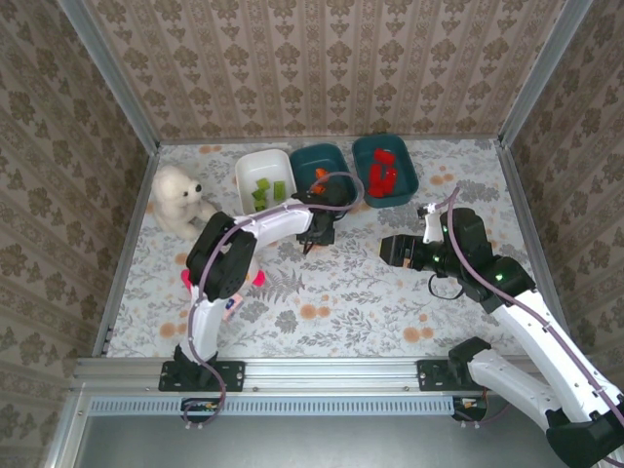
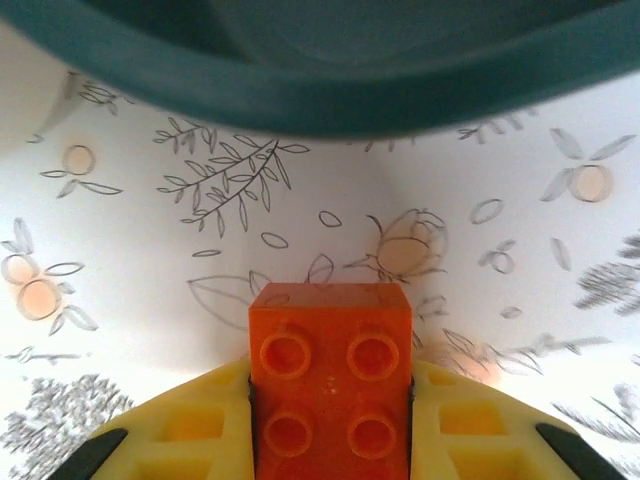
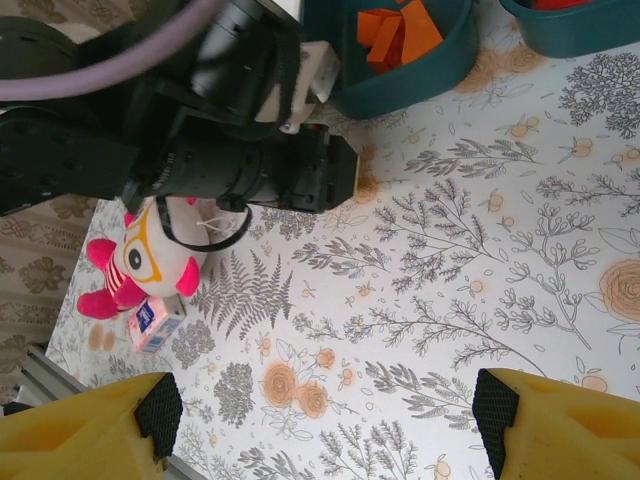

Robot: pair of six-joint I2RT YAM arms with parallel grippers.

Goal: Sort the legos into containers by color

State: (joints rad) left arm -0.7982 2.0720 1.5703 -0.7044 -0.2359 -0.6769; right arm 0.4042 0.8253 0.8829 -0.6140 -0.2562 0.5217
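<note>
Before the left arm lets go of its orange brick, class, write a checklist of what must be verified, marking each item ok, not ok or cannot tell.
1. Hold on the orange brick: ok, it is clamped between the fingers of the left gripper.
2. Brick above the middle teal tray: not ok, it hangs over the tablecloth, short of the rim.
3. Colour match with the tray: ok, orange bricks lie in it.
4. Right gripper out of the way: ok, it is open, empty and apart from the left gripper.
5. Brick high enough to clear the rim: cannot tell.
</note>
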